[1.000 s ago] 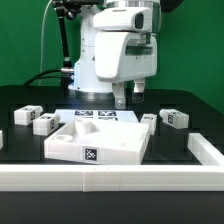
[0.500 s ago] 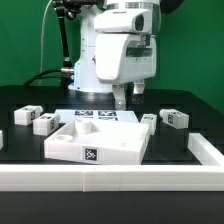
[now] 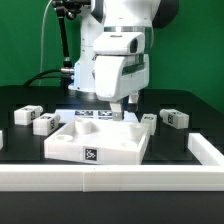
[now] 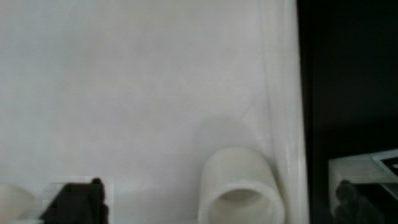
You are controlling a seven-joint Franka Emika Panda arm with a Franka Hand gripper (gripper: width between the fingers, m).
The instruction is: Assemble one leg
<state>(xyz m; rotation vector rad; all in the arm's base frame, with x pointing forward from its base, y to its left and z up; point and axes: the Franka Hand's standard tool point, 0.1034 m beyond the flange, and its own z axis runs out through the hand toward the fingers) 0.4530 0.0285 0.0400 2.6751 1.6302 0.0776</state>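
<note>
Several small white tagged legs lie on the black table: two at the exterior view's left (image 3: 27, 113) (image 3: 45, 123) and two at its right (image 3: 148, 120) (image 3: 174, 117). The large white square panel (image 3: 110, 148) lies in the middle. My gripper (image 3: 126, 108) hangs low over the panel's far right corner, open and empty. In the wrist view the gripper (image 4: 214, 205) has its dark fingertips (image 4: 75, 200) wide apart, the left over the panel and the right past its edge, with a rounded white socket (image 4: 238, 190) between them. A pale block edge (image 4: 370, 165) shows on the dark table beside the panel.
The marker board (image 3: 95, 115) lies flat behind the panel, under the arm. A white raised rail (image 3: 120, 178) runs along the table's front and continues up the exterior view's right side (image 3: 205, 150). The robot's base stands at the back.
The arm has come down and slightly toward the exterior view's left, bringing the gripper from above the marker board to close over the panel's far right corner. The parts have not moved.
</note>
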